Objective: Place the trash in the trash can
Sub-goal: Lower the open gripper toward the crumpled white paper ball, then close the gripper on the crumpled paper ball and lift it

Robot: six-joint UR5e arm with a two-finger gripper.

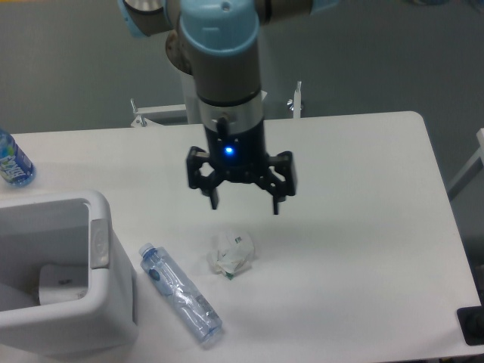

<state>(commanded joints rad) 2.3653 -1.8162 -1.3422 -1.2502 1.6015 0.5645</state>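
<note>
The tool (243, 203) hangs above the white table (363, 227) with its fingers spread apart, nothing between them. Just below it lies the crumpled paper wad (232, 254), flat on the table. Left of the wad, the clear bottle (180, 294) lies on its side, cap toward the trash can (72, 302). Beyond the trash can, another bottle (11, 160) stands at the table's edge.

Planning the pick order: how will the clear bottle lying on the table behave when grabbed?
The bottle lies on its side, so a nudge probably rolls it. It looks empty and thin-walled: likely light, and it may crumple under the hand.
</note>
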